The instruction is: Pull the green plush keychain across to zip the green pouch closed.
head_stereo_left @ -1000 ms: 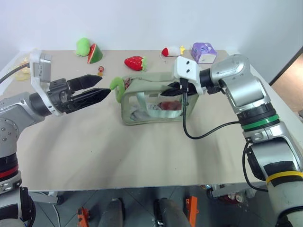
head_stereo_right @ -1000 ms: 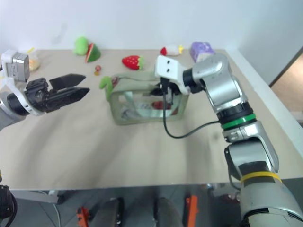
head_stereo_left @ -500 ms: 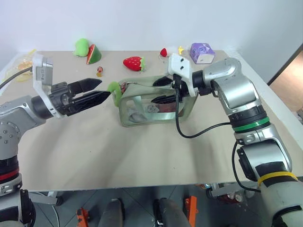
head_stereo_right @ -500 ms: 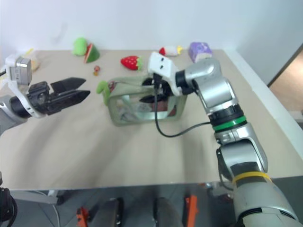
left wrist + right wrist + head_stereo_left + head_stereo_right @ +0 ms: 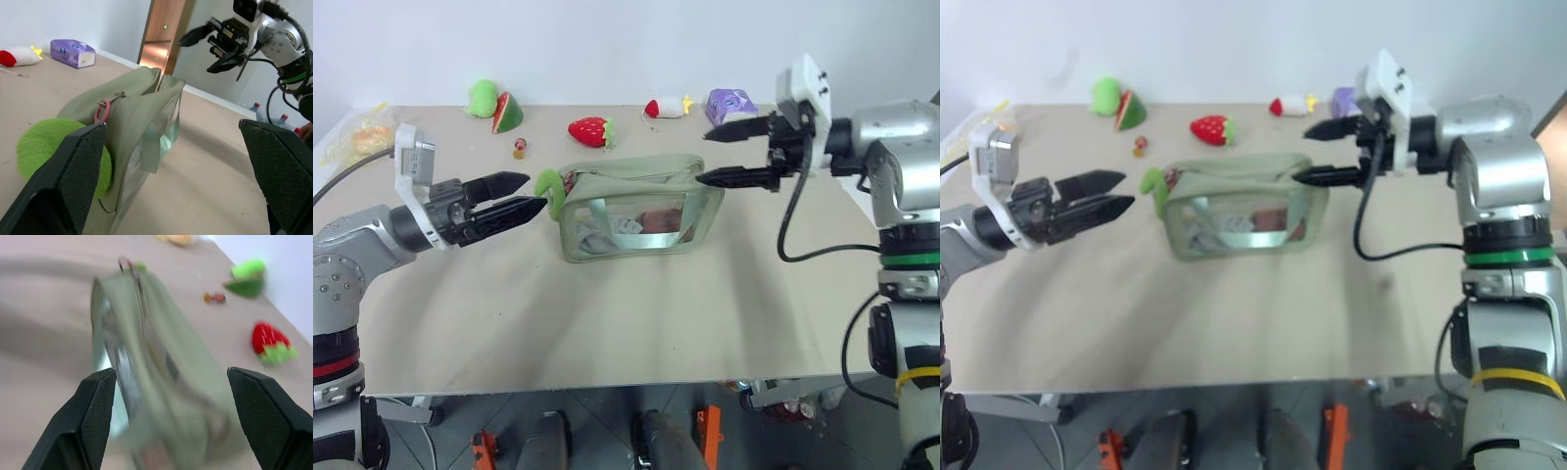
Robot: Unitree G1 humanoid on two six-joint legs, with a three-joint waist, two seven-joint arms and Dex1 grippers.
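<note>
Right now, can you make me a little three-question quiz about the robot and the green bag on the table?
1. True or false: the green plush keychain hangs at the end of the green pouch nearest the left gripper.
2. The right gripper is: A) clamped on the pouch, B) open and clear of the pouch, C) holding the strawberry toy.
3. Fill in: the purple box sits near the table's far ____ corner, by the robot's sides.

Key: 1 true. 2 B. 3 right.
</note>
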